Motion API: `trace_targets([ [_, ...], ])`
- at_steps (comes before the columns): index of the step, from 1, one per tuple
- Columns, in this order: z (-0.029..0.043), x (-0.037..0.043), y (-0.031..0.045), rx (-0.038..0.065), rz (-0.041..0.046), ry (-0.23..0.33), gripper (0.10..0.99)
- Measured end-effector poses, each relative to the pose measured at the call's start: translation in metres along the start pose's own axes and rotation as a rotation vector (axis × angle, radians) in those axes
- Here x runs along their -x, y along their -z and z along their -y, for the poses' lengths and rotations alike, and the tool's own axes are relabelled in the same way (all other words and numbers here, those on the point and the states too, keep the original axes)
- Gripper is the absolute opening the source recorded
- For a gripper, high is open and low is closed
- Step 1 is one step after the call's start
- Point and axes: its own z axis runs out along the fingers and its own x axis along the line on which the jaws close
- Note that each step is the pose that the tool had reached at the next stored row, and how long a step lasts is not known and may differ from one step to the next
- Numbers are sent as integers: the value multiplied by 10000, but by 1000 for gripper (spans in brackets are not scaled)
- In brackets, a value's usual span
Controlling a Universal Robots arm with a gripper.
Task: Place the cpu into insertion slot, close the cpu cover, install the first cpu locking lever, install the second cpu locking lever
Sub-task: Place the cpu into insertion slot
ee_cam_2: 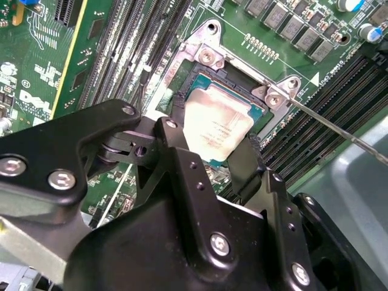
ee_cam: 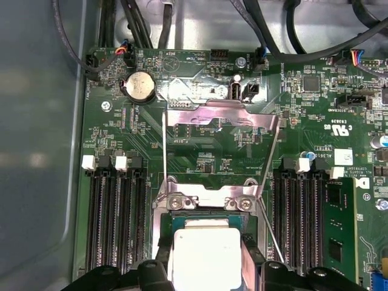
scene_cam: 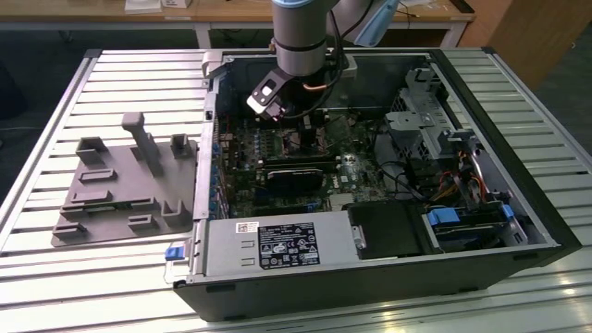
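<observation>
Slatted metal worktop (scene_cam: 111, 76) is carrying the opened computer case (scene_cam: 545, 229), and I am reaching down into it. Nearest me in the second wrist view, my fingers (ee_cam_2: 180, 148) are closing on two opposite edges of the cpu (ee_cam_2: 218, 124), pinching it flat with its pale metal top facing up. It is sitting right at the insertion slot (ee_cam_2: 229, 71), square inside the silvery rim; I cannot tell whether it is fully seated or only resting on top.

I am judging the chip to be light, stiff and thin, with a smooth lid that could slip. The edges look like the only safe place to hold, and any tilt or sideways push could harm the contacts beneath.

Beyond the slot, in the first wrist view, the cpu cover (ee_cam: 221, 115) is standing swung open. One locking lever (ee_cam: 164, 151) and the other locking lever (ee_cam: 273, 154) are lying unlatched along either side of it.
</observation>
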Motion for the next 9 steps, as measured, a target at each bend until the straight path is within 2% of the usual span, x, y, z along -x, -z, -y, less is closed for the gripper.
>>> trace_targets([
  [4, 0, 1, 5, -1, 92, 6, 533],
  [9, 1, 1, -2, -3, 108, -112, 533],
])
